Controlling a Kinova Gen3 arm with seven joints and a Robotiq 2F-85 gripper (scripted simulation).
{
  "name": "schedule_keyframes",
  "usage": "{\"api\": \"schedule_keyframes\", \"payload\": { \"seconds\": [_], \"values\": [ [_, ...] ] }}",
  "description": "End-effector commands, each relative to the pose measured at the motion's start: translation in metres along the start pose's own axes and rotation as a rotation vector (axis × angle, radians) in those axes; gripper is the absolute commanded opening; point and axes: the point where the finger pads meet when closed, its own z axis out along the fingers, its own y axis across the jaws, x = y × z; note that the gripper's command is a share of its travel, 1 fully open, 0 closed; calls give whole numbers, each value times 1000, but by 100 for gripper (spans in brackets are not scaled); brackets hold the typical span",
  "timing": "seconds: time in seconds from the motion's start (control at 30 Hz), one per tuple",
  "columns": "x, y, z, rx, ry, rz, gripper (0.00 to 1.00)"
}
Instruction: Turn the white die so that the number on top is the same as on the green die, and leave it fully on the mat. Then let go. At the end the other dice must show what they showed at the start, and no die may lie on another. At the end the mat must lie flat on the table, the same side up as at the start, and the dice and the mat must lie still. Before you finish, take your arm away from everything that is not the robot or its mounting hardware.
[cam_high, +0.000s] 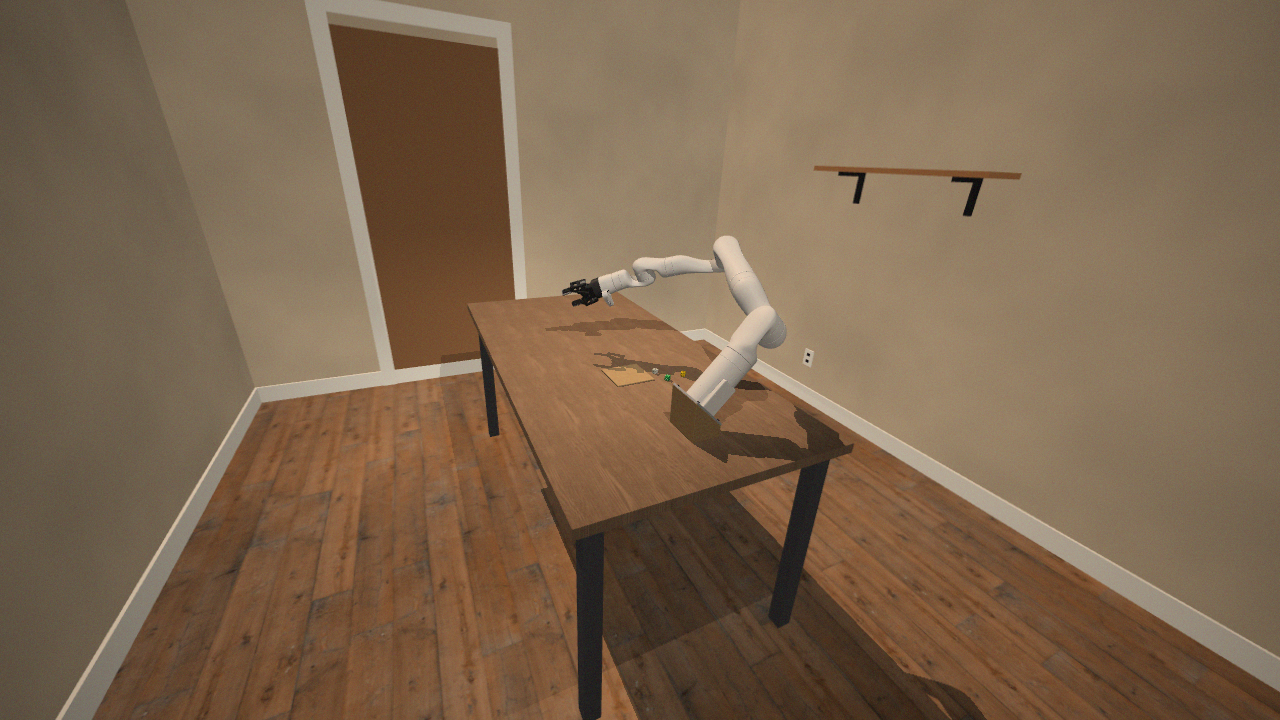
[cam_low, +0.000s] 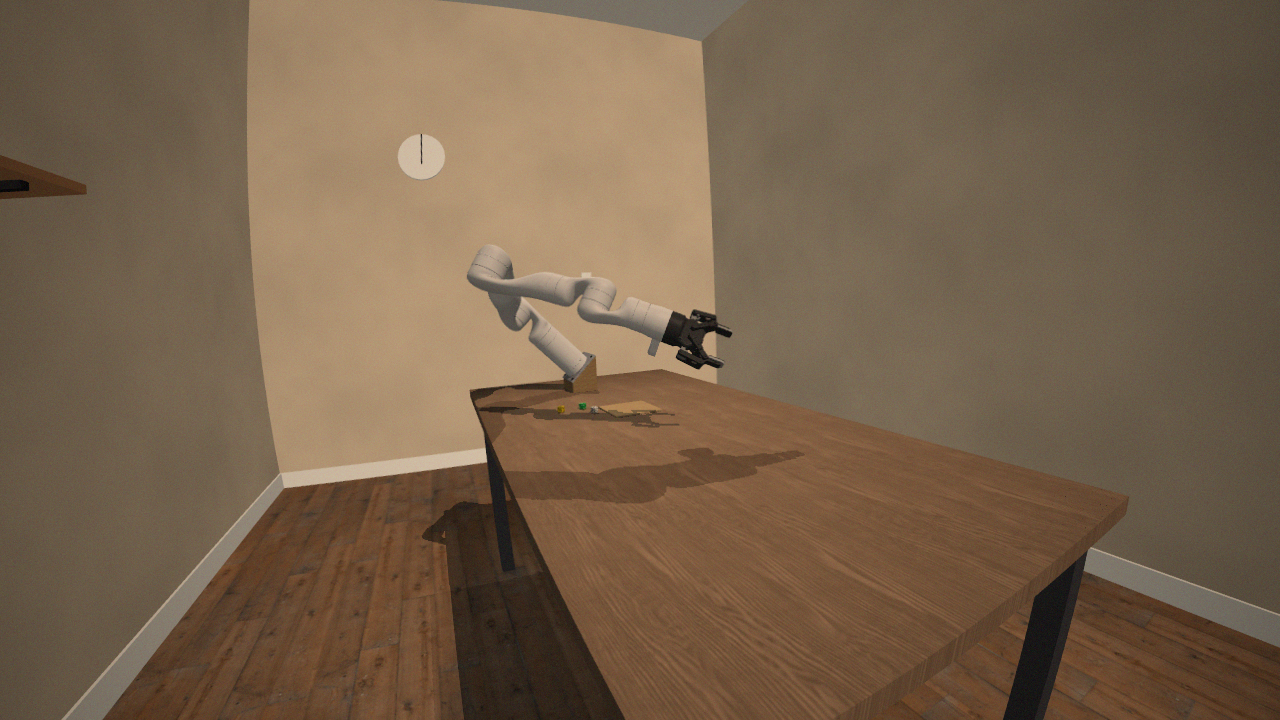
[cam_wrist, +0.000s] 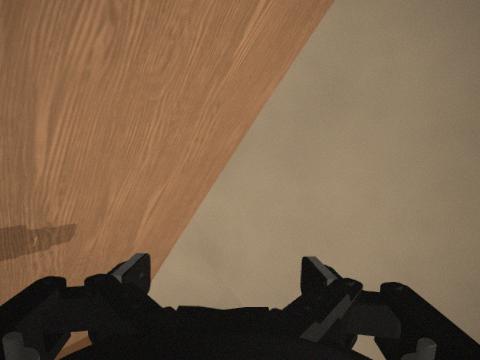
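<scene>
The long wooden table (cam_high: 572, 420) fills the middle of the room, and the white arm (cam_high: 747, 304) rises from its wedge base (cam_high: 693, 413) and stretches far out toward eleven o'clock in the top view, well away from the action. Its gripper (cam_low: 711, 344) hangs in the air above the table's edge, jaws spread wide with nothing between them; the wrist view shows only bare wood and wall beyond the fingertips. Back near the base lies the tan mat (cam_high: 628, 377), flat on the table, and just beside it at three o'clock sit the tiny dice: the white die (cam_high: 654, 370), then the green die (cam_high: 667, 379) and a yellow die (cam_high: 682, 373). The white die looks to be off the mat, though it's too small to be sure, and no pips can be read. Here's the danger: those dice are bunched close, so wide jaws coming down on the white one could nudge a neighbour over, or scuff the mat's edge.
</scene>
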Motion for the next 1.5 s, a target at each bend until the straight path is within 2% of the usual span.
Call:
{"api": "schedule_keyframes", "payload": {
  "seconds": [0.0,0.6,0.73,0.87,1.0,1.1,1.17,1.23,1.27,1.3,1.33,1.4,1.43,1.47],
  "values": [
    [-2,1,-1,-1,-2,-2,100],
    [-1,2,-1,-1,-1,-3,100],
    [8,12,-3,-8,28,-34,100],
    [36,38,-12,-24,116,-129,100],
    [84,71,-33,-41,259,-276,100],
    [88,73,-35,-42,270,-288,100],
    [120,87,-54,-45,368,-385,100],
    [137,92,-66,-44,420,-436,100],
    [154,96,-79,-42,473,-487,100],
    [154,96,-80,-42,474,-489,100],
    [171,99,-94,-38,530,-541,100],
    [188,100,-110,-32,586,-594,100],
    [202,99,-126,-25,638,-642,100],
    [203,99,-127,-24,643,-646,100]
  ]
}}
